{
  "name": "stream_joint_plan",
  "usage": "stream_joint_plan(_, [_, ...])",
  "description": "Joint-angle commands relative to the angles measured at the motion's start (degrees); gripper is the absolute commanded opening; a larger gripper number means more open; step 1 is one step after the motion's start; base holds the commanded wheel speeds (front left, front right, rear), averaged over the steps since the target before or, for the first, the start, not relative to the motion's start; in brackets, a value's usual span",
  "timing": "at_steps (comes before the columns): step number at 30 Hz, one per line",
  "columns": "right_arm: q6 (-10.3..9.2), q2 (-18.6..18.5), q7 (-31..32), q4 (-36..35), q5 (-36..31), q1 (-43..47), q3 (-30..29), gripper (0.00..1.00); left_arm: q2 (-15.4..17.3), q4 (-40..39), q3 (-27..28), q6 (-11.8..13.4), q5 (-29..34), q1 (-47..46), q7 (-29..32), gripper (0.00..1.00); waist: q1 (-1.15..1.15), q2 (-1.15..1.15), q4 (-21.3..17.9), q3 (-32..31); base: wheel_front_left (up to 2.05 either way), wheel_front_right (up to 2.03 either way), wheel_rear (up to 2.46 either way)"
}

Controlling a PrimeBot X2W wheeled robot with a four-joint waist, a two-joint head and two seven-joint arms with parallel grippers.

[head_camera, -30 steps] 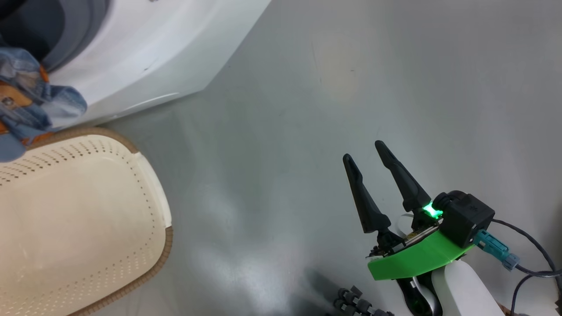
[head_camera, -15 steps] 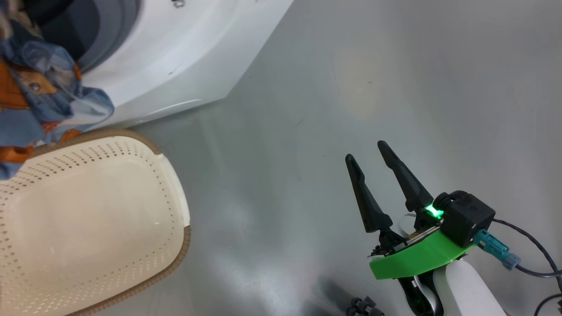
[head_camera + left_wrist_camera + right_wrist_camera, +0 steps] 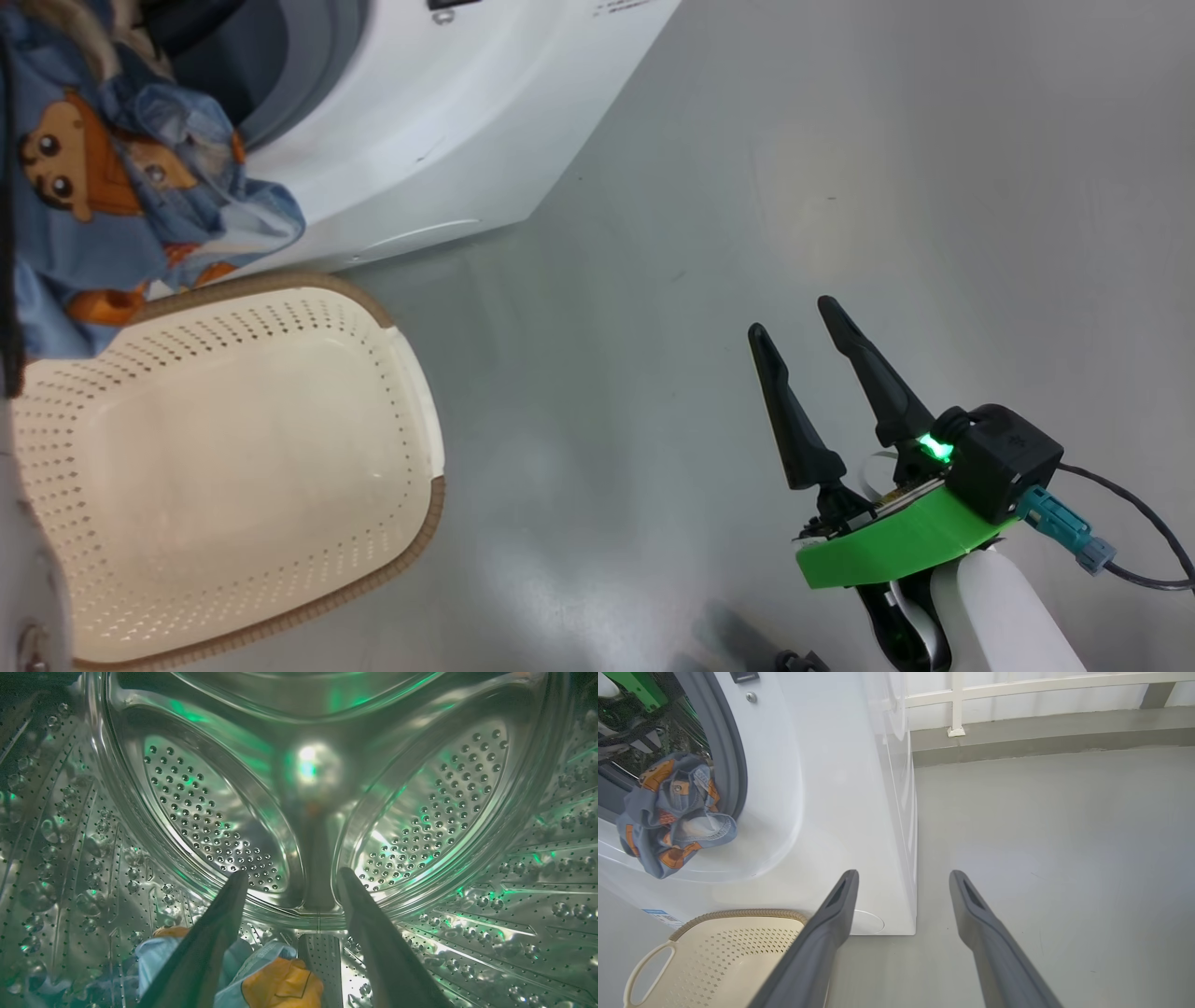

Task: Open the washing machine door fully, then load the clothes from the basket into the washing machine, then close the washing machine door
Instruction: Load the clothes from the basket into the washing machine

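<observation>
L hand is released inside the drum w/ nothing in it, R hand also released over the floor, but the clothes hang half out of the washer mouth, so they may slide down to the basket or get pinched at closing.

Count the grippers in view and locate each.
2. The left gripper is open inside the washing machine drum, above the clothes; the right gripper is open over the floor beside the basket.

Inside the washing machine's perforated drum, the left claw gapes wide; blue and orange clothes lie beneath its fingers.
</observation>
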Motion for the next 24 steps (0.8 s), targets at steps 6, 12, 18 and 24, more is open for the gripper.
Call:
stream_joint_plan(6, [0.51,-0.49,-0.27,-1.04,-1.12,0.29,0.63,1.0,0.24,-3.97,1.59,-0.3,0.14,3.94,-0.29,1.0,0.0,0.0,1.4,-1.24,0.0,0.0,0.0])
stream_joint_plan(12, [0.51,-0.49,-0.27,-0.9,-1.49,0.38,0.38,1.0,-1.42,-5.99,2.45,-0.76,0.36,6.89,-0.29,1.0,0.0,0.0,2.43,-2.35,0.0,0.0,0.0])
stream_joint_plan(18, [0.51,-0.49,-0.27,-0.89,-2.01,0.58,-0.06,1.0,-2.99,-7.77,3.14,-1.53,0.79,9.21,-0.29,1.0,0.0,0.0,3.67,-3.3,0.0,0.0,0.0])
stream_joint_plan(24, [0.51,-0.49,-0.27,-0.83,-2.55,0.56,-0.39,1.0,-4.31,-9.0,3.38,-2.46,1.48,11.38,-0.29,1.0,0.0,0.0,4.97,-3.9,0.0,0.0,0.0])
